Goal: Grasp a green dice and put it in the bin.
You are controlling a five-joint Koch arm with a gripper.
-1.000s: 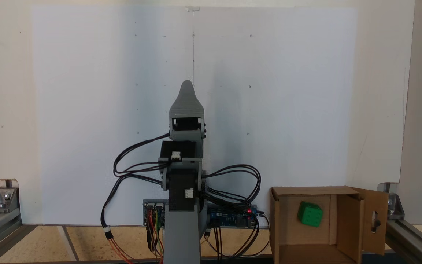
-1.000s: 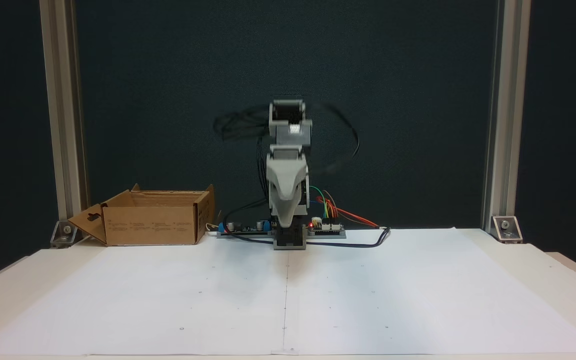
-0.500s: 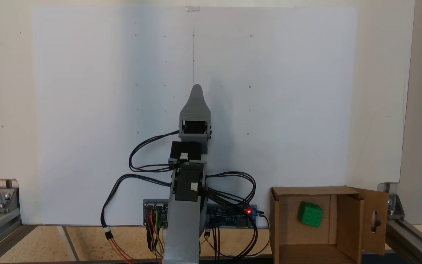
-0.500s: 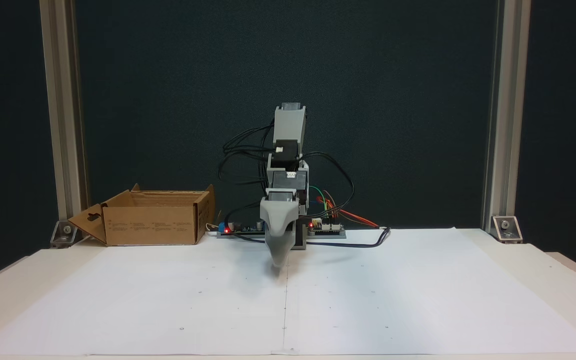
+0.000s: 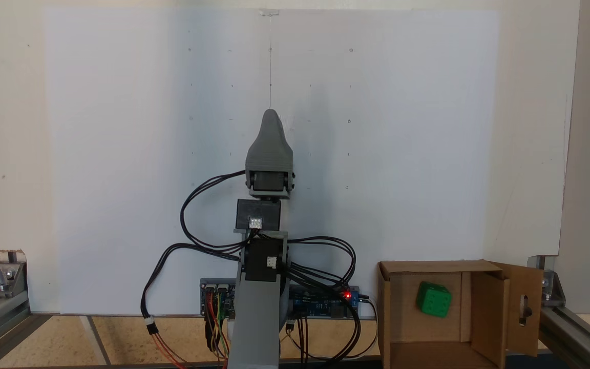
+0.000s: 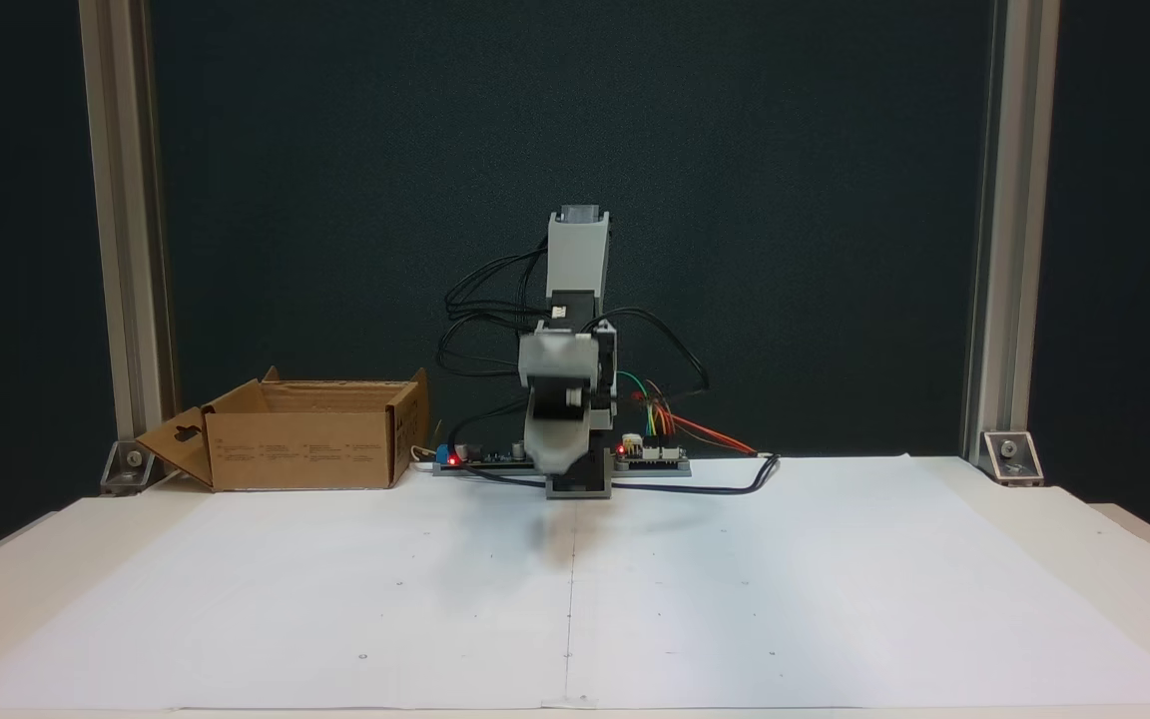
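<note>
The green dice lies inside the bin, a brown cardboard box beside the arm's base; a side flap with a keyhole cut-out hangs open. From the front fixed view the bin stands at the back left and its walls hide the dice. My grey gripper reaches out over the white paper, far from the bin. In the front view the gripper is blurred and hangs above the sheet. Only one tapered tip shows, so I cannot tell how the jaws stand. Nothing is seen in it.
White paper covers the table. Circuit boards with wires and a red light sit at the arm's base. Black cables loop out from the arm. Aluminium posts stand at the rear corners.
The gripper tip, pointing down close to the paper half a second ago, has swung outward. The dice and the bin have stayed put.
</note>
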